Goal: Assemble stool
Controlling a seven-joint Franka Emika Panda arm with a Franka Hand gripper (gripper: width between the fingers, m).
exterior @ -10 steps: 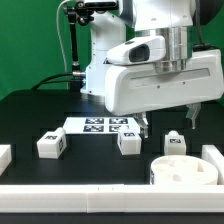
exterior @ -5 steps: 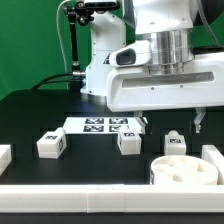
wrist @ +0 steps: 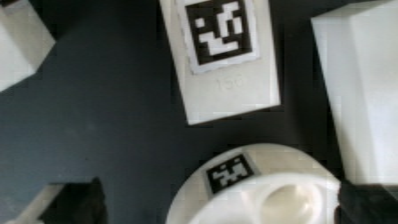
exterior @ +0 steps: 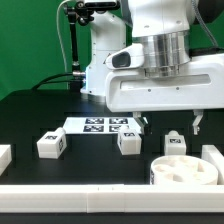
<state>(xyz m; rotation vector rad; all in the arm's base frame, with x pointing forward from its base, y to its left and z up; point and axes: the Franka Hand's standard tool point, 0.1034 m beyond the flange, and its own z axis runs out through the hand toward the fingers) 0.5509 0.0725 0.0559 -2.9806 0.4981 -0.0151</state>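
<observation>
The round white seat lies at the front on the exterior view's right. It also shows in the wrist view, with a tag on its rim. Three small tagged legs stand on the black table: one to the left, one in the middle, and one just behind the seat. That last leg also shows in the wrist view. My gripper hangs open and empty above the seat and this leg. Its dark fingers frame the seat in the wrist view.
The marker board lies flat behind the middle leg. Plain white bars edge the work area at the left, along the front and at the right. The right bar also shows in the wrist view.
The hand has turned in place and squared up. The fingers stay wide apart. The parts have not moved.
</observation>
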